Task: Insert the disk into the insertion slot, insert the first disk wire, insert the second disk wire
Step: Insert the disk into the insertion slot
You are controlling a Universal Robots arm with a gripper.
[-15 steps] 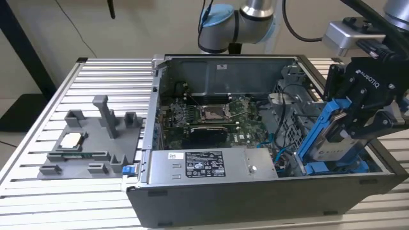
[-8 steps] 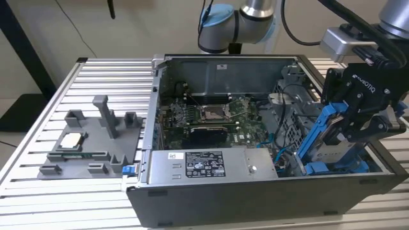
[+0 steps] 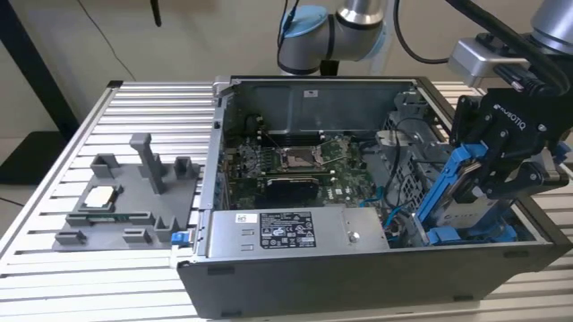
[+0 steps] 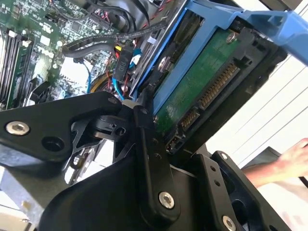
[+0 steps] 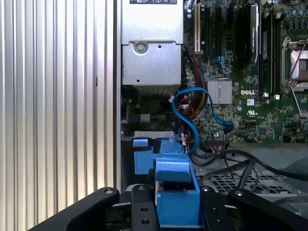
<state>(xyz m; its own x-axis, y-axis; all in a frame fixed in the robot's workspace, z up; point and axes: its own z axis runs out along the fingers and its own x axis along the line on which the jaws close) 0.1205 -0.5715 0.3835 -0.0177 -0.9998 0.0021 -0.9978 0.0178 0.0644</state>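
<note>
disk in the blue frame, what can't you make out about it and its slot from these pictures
- Slot: in the exterior view the gripper and the disk cover the bay below, so whether the disk's lower end is in cannot be told.
- Disk label: exterior view, mostly behind the gripper.
- Blue cable: first wrist view, its lower end drops behind the blue frame.
- Hand: second wrist view, cut off by the picture's edge.

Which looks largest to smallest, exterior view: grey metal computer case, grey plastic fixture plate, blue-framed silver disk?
1. grey metal computer case
2. grey plastic fixture plate
3. blue-framed silver disk, partly hidden by gripper
</note>
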